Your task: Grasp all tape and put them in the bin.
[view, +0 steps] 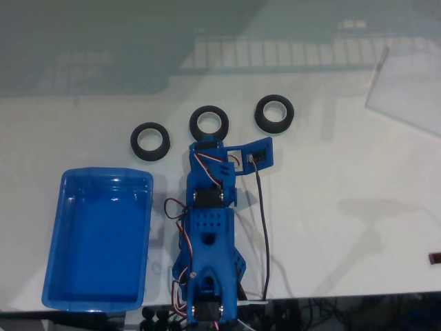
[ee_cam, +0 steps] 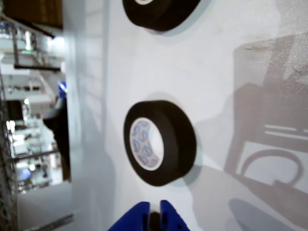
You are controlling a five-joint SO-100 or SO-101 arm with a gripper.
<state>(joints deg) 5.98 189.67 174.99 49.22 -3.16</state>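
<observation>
In the wrist view the gripper (ee_cam: 154,216) shows 2 blue fingertips nearly together with nothing between them, aimed at the middle tape roll (ee_cam: 160,142) lying flat just ahead. Another roll (ee_cam: 161,12) lies beyond. In the fixed view, 3 rolls lie in a row past the arm, so none has been picked yet, and the bin (view: 100,238) waits beside the arm's base, likely for short carries.

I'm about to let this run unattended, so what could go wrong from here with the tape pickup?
The gripper looks nearly closed in the wrist view; unless it opens, it may push the middle tape roll instead of gripping it. All three rolls lie flat on the smooth white table, so they could slide. The left roll and right roll sit close by and might get knocked. The bin is empty.
</observation>
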